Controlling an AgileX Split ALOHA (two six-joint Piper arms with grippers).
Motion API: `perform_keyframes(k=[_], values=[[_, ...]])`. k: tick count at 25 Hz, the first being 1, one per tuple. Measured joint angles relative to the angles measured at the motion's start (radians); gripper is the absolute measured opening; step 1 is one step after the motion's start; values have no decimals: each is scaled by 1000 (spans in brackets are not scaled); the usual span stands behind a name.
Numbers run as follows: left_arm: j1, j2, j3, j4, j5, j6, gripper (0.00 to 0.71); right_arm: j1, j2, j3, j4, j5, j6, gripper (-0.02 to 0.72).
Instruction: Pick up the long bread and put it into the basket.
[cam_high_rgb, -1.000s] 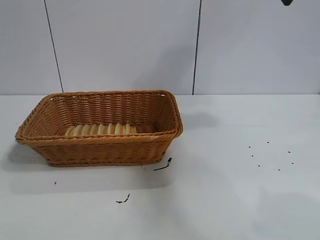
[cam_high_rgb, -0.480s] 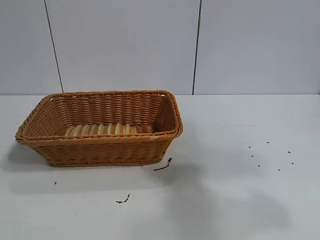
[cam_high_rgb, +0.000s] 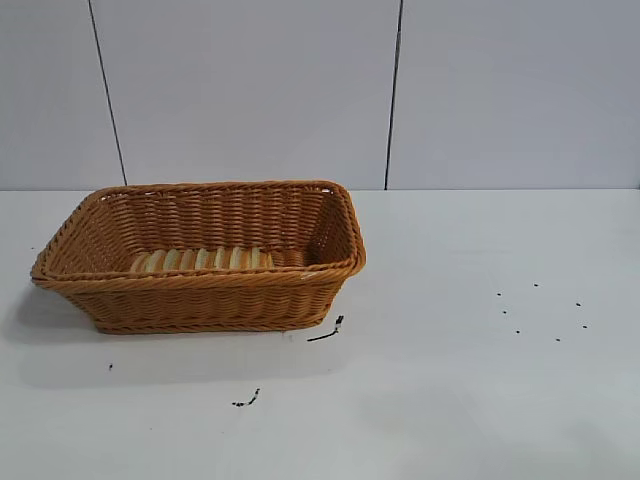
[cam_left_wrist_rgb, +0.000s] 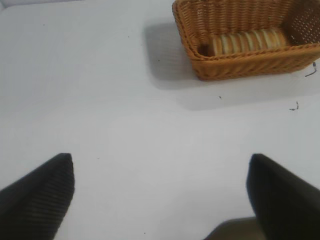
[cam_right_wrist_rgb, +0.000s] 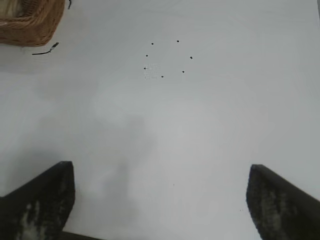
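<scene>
The long bread (cam_high_rgb: 201, 259), ridged and striped tan and cream, lies inside the orange-brown wicker basket (cam_high_rgb: 200, 296) at the left of the table. It also shows in the left wrist view (cam_left_wrist_rgb: 247, 42), lying in the basket (cam_left_wrist_rgb: 235, 67). My left gripper (cam_left_wrist_rgb: 160, 167) is open and empty above bare table, well away from the basket. My right gripper (cam_right_wrist_rgb: 160, 175) is open and empty above bare table; a corner of the basket (cam_right_wrist_rgb: 30, 30) shows far off. Neither gripper shows in the exterior view.
A small black scrap (cam_high_rgb: 328, 331) lies by the basket's near right corner, another scrap (cam_high_rgb: 247, 399) nearer the front. Several tiny black dots (cam_high_rgb: 540, 310) mark the table at the right. A grey panelled wall stands behind the table.
A dark piece of the right arm at the top right edge has left the exterior view, and its shadow on the table has faded. Basket and bread have not moved.
</scene>
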Motion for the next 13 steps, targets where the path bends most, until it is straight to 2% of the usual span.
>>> perform_keyframes(k=[13], values=[[0, 0, 0, 0, 0, 0, 696, 0, -80, 3, -8, -3, 12, 638]])
